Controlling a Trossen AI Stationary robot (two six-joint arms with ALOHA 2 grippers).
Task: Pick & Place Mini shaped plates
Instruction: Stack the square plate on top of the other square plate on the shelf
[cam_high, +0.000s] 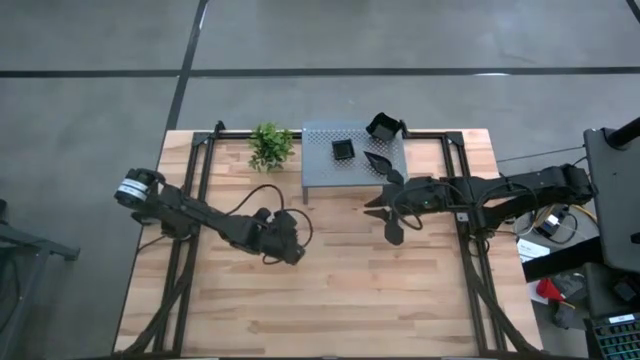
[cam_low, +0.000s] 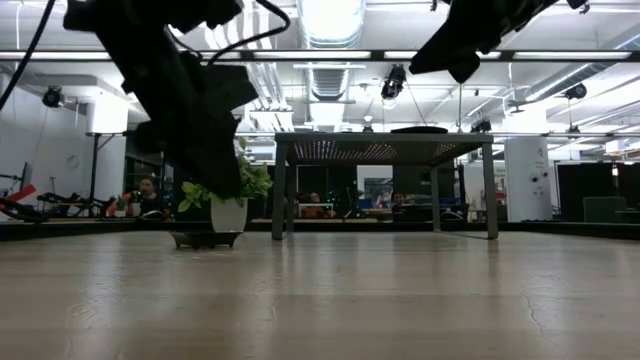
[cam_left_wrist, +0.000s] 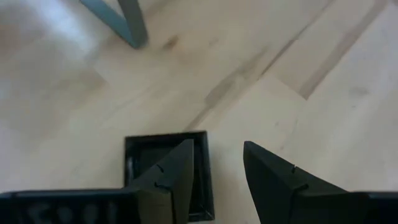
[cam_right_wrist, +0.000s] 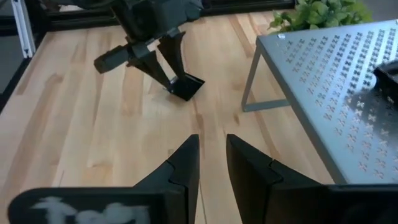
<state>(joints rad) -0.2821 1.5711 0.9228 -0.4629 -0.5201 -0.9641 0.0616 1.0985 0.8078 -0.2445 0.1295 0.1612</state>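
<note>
Mini shaped plates, three on shelf (cam_high: 352, 160), one (cam_right_wrist: 185, 86) under spread left gripper (cam_right_wrist: 166, 70), right gripper (cam_right_wrist: 211, 163) narrowly parted, empty

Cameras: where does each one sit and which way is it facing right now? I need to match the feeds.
High view: overhead, looking straight down; both arms, grey shelf, plant.
Low view: at table-top height, looking level across the wooden table into the room; both arms enter from above.
Left wrist view: above the table, looking down past the open left gripper at a square black plate.
Right wrist view: looking past the right gripper across the table.
Shared: the right wrist view also shows the left gripper, plate, shelf and plant.
</note>
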